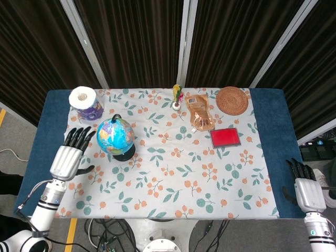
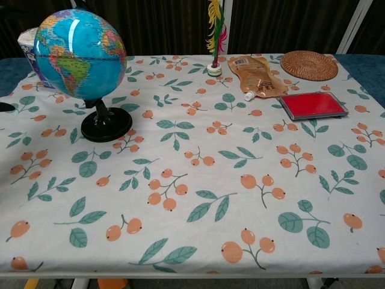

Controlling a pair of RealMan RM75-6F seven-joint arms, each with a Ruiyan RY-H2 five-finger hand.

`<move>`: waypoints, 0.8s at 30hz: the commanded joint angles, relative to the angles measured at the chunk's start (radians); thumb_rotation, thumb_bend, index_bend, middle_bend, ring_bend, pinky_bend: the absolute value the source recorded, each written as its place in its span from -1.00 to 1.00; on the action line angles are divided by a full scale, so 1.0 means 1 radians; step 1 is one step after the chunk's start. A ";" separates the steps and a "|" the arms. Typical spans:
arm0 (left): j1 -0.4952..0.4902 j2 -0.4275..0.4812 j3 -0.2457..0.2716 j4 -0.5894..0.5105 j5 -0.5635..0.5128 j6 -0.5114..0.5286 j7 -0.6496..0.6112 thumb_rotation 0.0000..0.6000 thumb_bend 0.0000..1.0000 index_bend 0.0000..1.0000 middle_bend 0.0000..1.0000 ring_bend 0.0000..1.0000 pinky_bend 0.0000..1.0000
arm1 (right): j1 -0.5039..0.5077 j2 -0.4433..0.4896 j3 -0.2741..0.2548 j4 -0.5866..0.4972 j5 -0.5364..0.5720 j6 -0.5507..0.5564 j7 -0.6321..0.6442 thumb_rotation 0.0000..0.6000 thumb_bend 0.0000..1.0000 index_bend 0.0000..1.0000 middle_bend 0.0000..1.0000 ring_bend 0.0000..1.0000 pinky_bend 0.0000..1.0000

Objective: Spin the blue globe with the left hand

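Step in hand: the left hand point(image 1: 68, 154) was seen just left of the globe point(image 1: 115, 136), apart from it, so the spin was judged either just given or about to be given; which one could not be told.
Left hand: fingers were held straight and slightly spread, with nothing gripped.
Right hand: the right hand point(image 1: 304, 186) was seen off the near right corner of the surface point(image 1: 268, 131), fingers apart, nothing held.
Globe: it was stood upright on its black base point(image 2: 106, 127) at the left of the flowered cloth point(image 1: 173, 173), just in front of the paper roll point(image 1: 84, 100).
Next move: if another spin was wanted, the fingertips would need to be brought back to the ball's left side and swept across it lightly, so that the base was not dragged.
Edges: the left edge of the surface lay close beneath the left hand.
Open room: a wide bare stretch of cloth was seen in front of and right of the globe; the pouch point(image 1: 199, 111), red pad point(image 1: 225, 137) and woven mat point(image 1: 232, 100) were well apart at the far right.
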 commanded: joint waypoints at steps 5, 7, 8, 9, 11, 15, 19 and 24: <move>0.005 0.008 0.000 -0.024 0.049 0.037 -0.019 1.00 -1.00 -0.96 -1.00 -1.00 -1.00 | 0.001 -0.002 0.000 -0.001 0.000 0.000 -0.003 1.00 -0.32 -1.00 -1.00 -1.00 -1.00; -0.002 0.004 0.007 -0.044 0.093 0.049 -0.012 1.00 -1.00 -0.96 -1.00 -1.00 -1.00 | 0.001 -0.002 0.000 -0.001 0.000 -0.001 -0.003 1.00 -0.32 -1.00 -1.00 -1.00 -1.00; -0.007 0.001 0.011 -0.054 0.113 0.050 -0.008 1.00 -1.00 -0.96 -1.00 -1.00 -1.00 | 0.001 -0.003 0.000 -0.001 0.000 -0.001 -0.004 1.00 -0.32 -1.00 -1.00 -1.00 -1.00; -0.015 -0.003 0.015 -0.065 0.134 0.045 0.001 1.00 -1.00 -0.96 -1.00 -1.00 -1.00 | 0.001 -0.003 -0.001 -0.001 0.000 -0.002 -0.003 1.00 -0.32 -1.00 -1.00 -1.00 -1.00; -0.034 -0.015 0.015 -0.074 0.152 0.025 0.024 1.00 -1.00 -0.96 -1.00 -1.00 -1.00 | 0.001 -0.004 -0.002 0.001 0.000 -0.004 0.000 1.00 -0.32 -1.00 -1.00 -1.00 -1.00; -0.066 -0.045 0.003 -0.074 0.139 -0.024 0.055 1.00 -1.00 -0.96 -1.00 -1.00 -1.00 | 0.001 -0.004 -0.001 0.007 0.003 -0.007 0.008 1.00 -0.32 -1.00 -1.00 -1.00 -1.00; -0.086 -0.068 -0.002 -0.071 0.138 -0.049 0.081 1.00 -1.00 -0.96 -1.00 -1.00 -1.00 | 0.001 -0.004 0.000 0.013 0.005 -0.008 0.016 1.00 -0.32 -1.00 -1.00 -1.00 -1.00; -0.099 -0.084 -0.008 -0.061 0.112 -0.074 0.095 1.00 -1.00 -0.96 -1.00 -1.00 -1.00 | 0.001 -0.005 -0.001 0.018 0.004 -0.010 0.022 1.00 -0.32 -1.00 -1.00 -1.00 -1.00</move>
